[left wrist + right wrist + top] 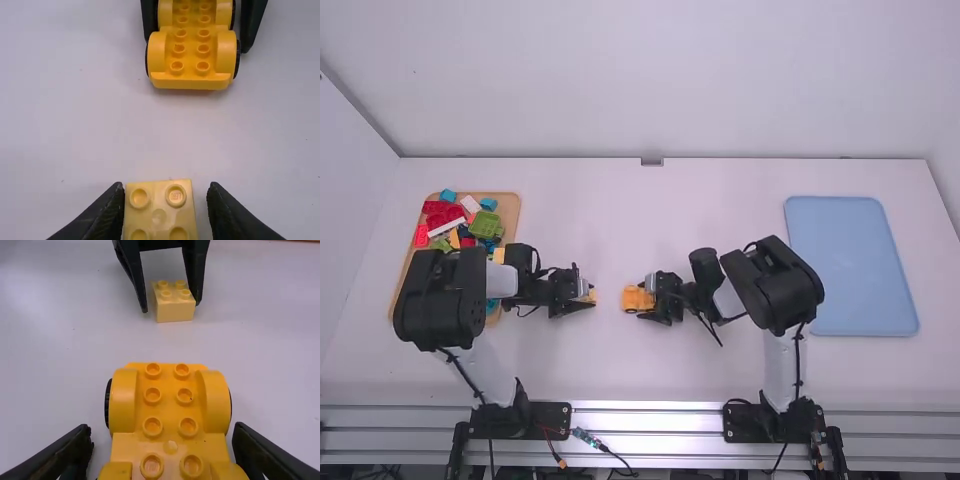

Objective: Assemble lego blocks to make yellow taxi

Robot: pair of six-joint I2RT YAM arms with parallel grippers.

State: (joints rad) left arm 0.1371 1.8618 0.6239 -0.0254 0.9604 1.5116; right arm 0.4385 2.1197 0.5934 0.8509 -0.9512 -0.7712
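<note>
My left gripper point(582, 296) is low over the table left of centre, with a pale yellow block point(591, 295) at its tips. In the left wrist view, the open left gripper point(166, 187) straddles the pale block point(159, 217), one finger beside it and a gap at the other. Facing it, my right gripper point(650, 300) is at the orange-yellow wheeled base point(634, 299). The right wrist view has the open right gripper point(164, 427) around the base point(168, 405), a gap showing on one side. Bare studs top both pieces, which stand apart.
A wooden tray point(507, 208) of mixed colored blocks stands at the left, partly under the left arm. At the right lies a blue tray point(850, 265), beyond the right arm. White table surface point(650, 220) stretches behind the grippers.
</note>
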